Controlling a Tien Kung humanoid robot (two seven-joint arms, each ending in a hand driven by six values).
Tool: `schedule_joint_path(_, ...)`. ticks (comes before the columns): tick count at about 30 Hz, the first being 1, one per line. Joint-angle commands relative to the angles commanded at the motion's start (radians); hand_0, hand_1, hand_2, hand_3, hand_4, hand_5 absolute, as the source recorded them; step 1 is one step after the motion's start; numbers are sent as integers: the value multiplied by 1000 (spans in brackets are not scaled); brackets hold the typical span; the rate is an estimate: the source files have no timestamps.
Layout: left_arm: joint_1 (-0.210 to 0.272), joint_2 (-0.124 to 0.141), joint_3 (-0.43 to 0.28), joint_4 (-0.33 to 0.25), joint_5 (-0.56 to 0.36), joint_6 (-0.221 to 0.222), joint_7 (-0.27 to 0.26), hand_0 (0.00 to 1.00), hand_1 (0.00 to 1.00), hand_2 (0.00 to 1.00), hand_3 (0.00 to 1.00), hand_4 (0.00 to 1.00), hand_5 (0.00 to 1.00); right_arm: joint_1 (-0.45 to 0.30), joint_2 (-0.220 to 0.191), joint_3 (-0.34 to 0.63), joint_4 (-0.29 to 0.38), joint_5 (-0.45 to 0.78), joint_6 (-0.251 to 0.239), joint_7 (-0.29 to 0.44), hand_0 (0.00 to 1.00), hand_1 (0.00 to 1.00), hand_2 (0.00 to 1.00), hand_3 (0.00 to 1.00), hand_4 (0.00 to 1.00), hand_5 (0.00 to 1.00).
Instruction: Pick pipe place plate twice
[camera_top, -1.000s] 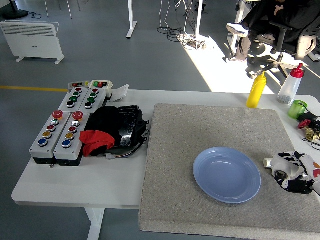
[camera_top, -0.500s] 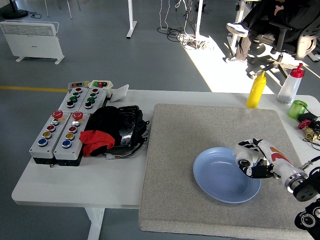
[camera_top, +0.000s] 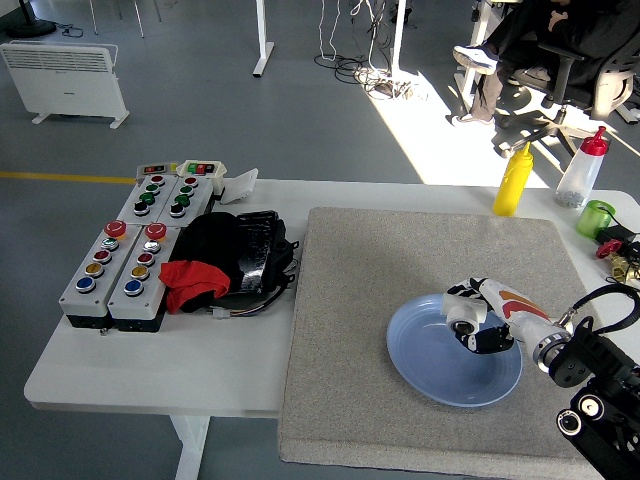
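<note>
My right hand (camera_top: 478, 322) has moved further in over the blue plate (camera_top: 425, 365) since half a second ago (then it was at the plate's right rim), fingers clamped around the white pipe (camera_top: 461, 318), held above the plate's middle.

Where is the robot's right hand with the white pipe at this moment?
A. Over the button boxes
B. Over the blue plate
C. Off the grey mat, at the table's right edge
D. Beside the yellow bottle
B: the right hand is closed around the white pipe and sits above the blue plate on the grey mat.
</note>
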Motion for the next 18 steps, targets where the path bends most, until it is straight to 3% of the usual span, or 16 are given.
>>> schedule_joint_path(3, -2, 0, 2, 0, -3, 0, -1, 678, 670, 701, 638, 339, 998, 18, 16, -19, -41, -16, 1, -5, 802, 772, 804, 694, 620, 103)
schedule_joint_path(4, -3, 0, 3, 0, -4, 0, -1, 678, 671, 702, 637, 339, 998, 21, 18, -22, -48, -20, 2, -7, 964, 919, 998, 888, 694, 163)
schedule_joint_path(9, -4, 0, 6, 1, -9, 2, -3, 678, 671, 702, 637, 339, 998, 26, 24, -29, -65, -35, 6, -7, 964, 919, 998, 888, 694, 163)
schedule_joint_path(10, -5, 0, 6, 1, -10, 2, -4, 678, 671, 701, 638, 342, 998, 26, 24, -27, -66, -36, 6, -5, 998, 946, 998, 998, 840, 278)
schedule_joint_path(18, -10, 0, 8, 3, -16, 4, -6, 678, 671, 702, 638, 342, 998, 2, 8, 33, -27, 1, 8, 7, 998, 950, 998, 998, 844, 281)
